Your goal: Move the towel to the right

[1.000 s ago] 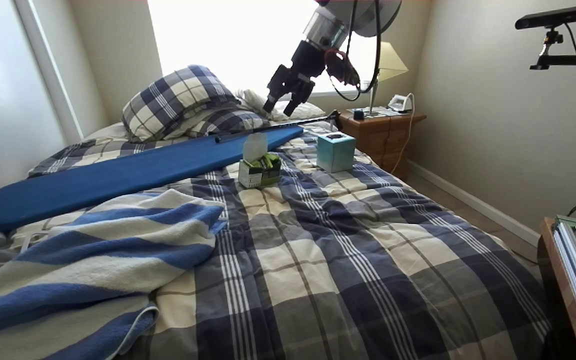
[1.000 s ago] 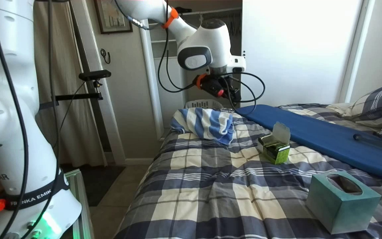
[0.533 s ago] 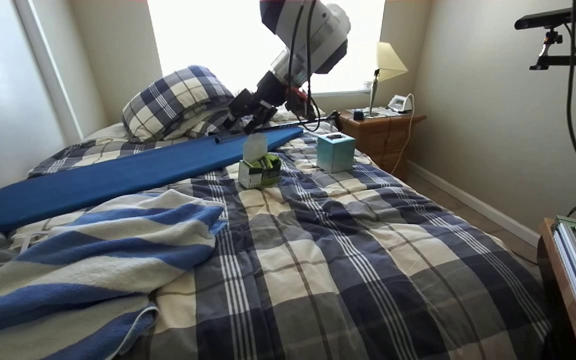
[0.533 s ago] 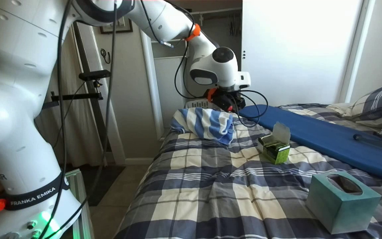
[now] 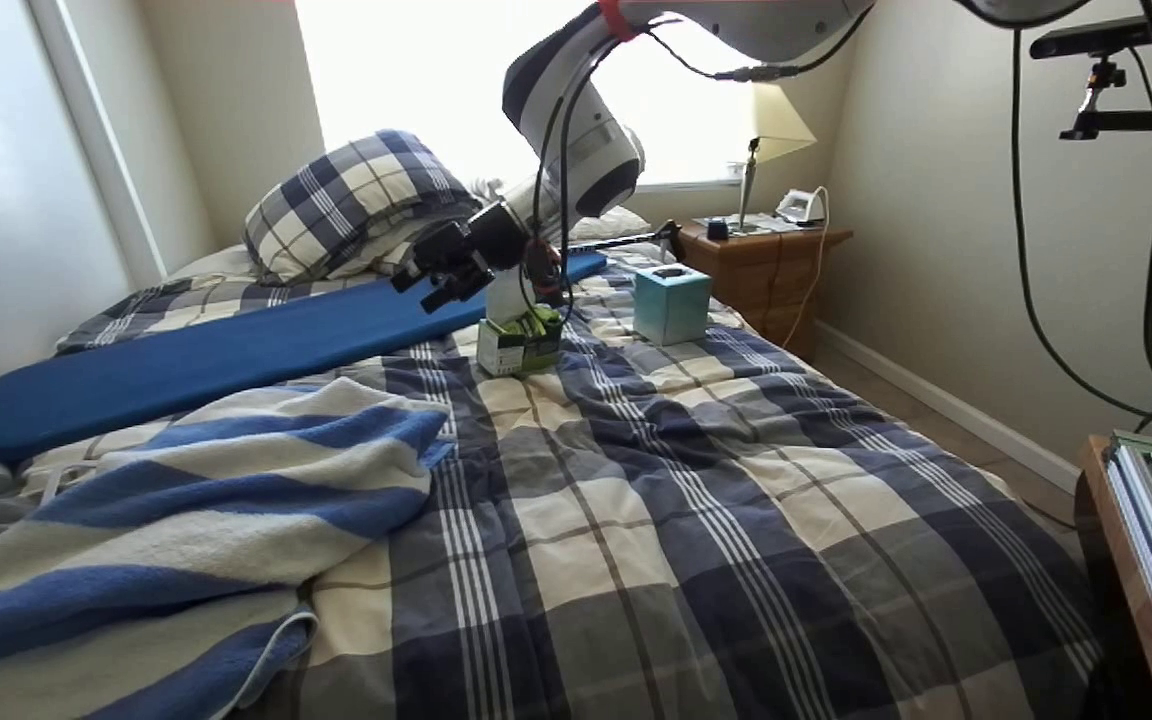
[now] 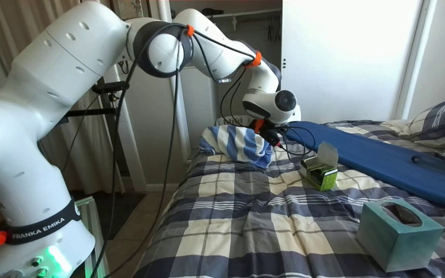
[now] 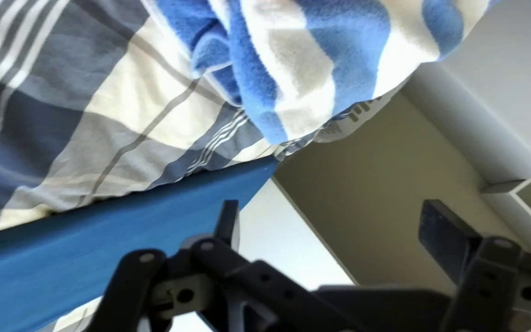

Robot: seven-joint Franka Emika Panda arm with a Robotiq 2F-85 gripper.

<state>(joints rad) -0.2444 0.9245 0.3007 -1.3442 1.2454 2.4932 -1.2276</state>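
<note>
The blue-and-white striped towel [image 5: 236, 490] lies rumpled at the near left of the bed in an exterior view. Seen from another side, the towel [image 6: 234, 144] sits at the bed's far end, close below the wrist. In the wrist view the towel [image 7: 307, 60] fills the top, beyond the fingertips. My gripper [image 5: 415, 293] hangs tilted above the blue pad, apart from the towel. Wide jaws with nothing between them show on the gripper [image 7: 331, 204] in the wrist view. Its fingers are hidden behind the wrist in an exterior view.
The long blue pad [image 5: 236, 345] crosses the bed behind the towel. An opened green box [image 6: 321, 172] and a teal tissue box [image 6: 400, 235] stand on the plaid bedspread [image 6: 245, 231]. Loose cables [image 5: 564, 190] loop from the arm near the green box.
My arm has reached out and down toward the towel's end of the bed. In an exterior view the gripper has moved left and lower. Towel and boxes have stayed put.
</note>
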